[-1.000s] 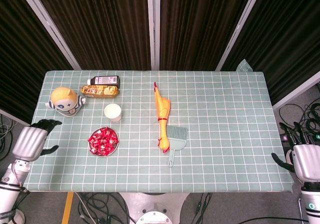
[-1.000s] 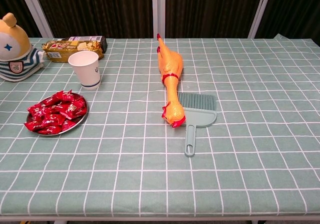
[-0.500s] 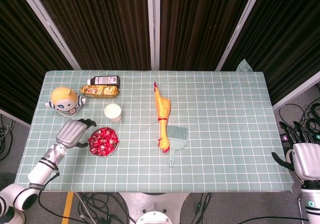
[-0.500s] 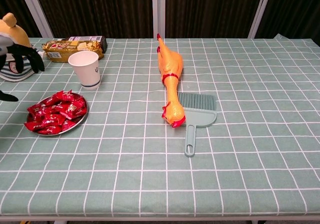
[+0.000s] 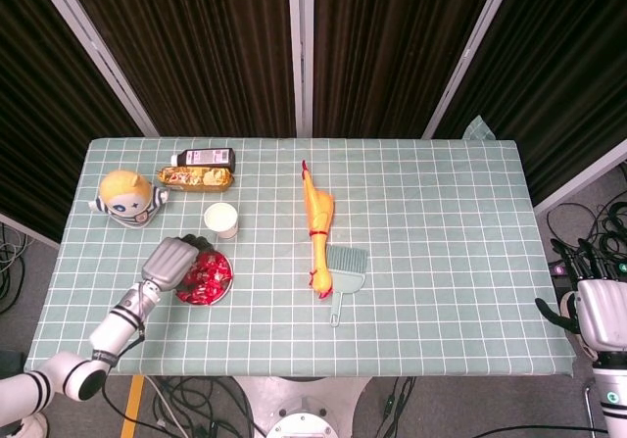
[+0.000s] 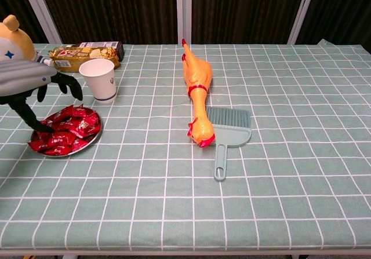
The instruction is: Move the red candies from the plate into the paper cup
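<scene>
Over the left part of the table, your left hand [image 6: 28, 85] hovered above the plate [image 6: 91, 141], palm down, fingers spread and curved downward with nothing between them. One dark fingertip [image 6: 45, 128] reached down to the heap of red candies [image 6: 65, 135] on the near-left side of the plate; whether it truly touched a wrapper, I could not tell. In the head view the same hand [image 5: 171, 261] covered the plate's left part, leaving the candies [image 5: 208, 276] showing to its right.

The candies lay piled on the plate, none in the paper cup [image 6: 98, 80]. That cup stood upright just behind the plate, apart from it, and near your left hand's farther fingers without touching them.

Behind the cup lay a yellow snack packet [image 6: 84, 54] with a dark bottle [image 5: 204, 157] on its side beyond it. A round cartoon doll [image 5: 128, 196] sat at the far left, partly hidden by your hand in the chest view.

Near the table's middle a rubber chicken [image 6: 196, 87] lay stretched lengthwise, its head touching a small teal brush [image 6: 227, 132].

Your right hand [image 5: 598, 311] hung off the table's right edge, well away from everything, fingers up and apart, holding nothing. The green checked tablecloth [image 6: 290, 154] covered the whole table.
</scene>
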Available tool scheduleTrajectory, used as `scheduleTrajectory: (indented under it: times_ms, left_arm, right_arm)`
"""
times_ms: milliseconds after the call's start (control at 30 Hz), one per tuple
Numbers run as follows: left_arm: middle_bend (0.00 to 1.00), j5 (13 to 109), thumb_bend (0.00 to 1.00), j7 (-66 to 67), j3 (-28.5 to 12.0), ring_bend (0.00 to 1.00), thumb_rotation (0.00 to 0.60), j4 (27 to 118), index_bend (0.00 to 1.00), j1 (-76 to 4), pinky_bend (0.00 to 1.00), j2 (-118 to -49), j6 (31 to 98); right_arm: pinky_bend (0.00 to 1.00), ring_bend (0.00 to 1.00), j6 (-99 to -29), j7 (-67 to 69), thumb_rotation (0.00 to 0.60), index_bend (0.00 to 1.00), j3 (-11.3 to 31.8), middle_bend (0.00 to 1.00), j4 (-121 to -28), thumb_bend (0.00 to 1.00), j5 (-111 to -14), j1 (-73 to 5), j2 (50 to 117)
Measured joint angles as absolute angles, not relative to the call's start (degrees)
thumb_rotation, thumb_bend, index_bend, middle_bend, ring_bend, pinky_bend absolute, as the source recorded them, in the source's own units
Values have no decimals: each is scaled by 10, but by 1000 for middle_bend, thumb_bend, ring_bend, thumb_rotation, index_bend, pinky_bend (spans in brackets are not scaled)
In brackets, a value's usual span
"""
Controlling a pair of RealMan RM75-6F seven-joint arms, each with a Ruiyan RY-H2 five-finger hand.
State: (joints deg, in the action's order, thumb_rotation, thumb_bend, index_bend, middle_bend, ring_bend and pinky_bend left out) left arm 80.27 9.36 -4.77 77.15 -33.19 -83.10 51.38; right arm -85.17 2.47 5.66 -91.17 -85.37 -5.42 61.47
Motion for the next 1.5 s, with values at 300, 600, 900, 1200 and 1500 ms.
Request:
scheduleTrajectory:
  times_ms: [300, 600, 900, 1200, 1500]
  left_arm:
    - [306, 804, 149, 105, -33, 248, 600, 798, 321, -350, 454, -818, 491]
    - [301, 803, 185, 122, -22, 248, 600, 768, 347, -369, 454, -836, 473]
    - [332, 808, 253, 96, -15, 287, 600, 737, 438, -373, 618, -851, 475]
    - [494, 833, 336, 53, -6, 465, 600, 698, 503, -370, 796, -871, 503]
    - [622, 850, 453, 17, 3, 608, 600, 667, 572, -367, 899, -883, 519]
  right_arm:
    - [194, 74, -843, 31, 600, 117, 55, 224, -906, 121, -851, -57, 618]
    - [194, 74, -839, 31, 600, 116, 55, 228, -907, 121, -846, -57, 616]
    - [194, 75, -837, 31, 600, 116, 54, 232, -910, 120, -842, -57, 614]
    - [195, 75, -838, 30, 600, 116, 54, 234, -915, 120, -842, -55, 611]
    - [198, 75, -839, 28, 600, 116, 53, 236, -920, 105, -842, -55, 608]
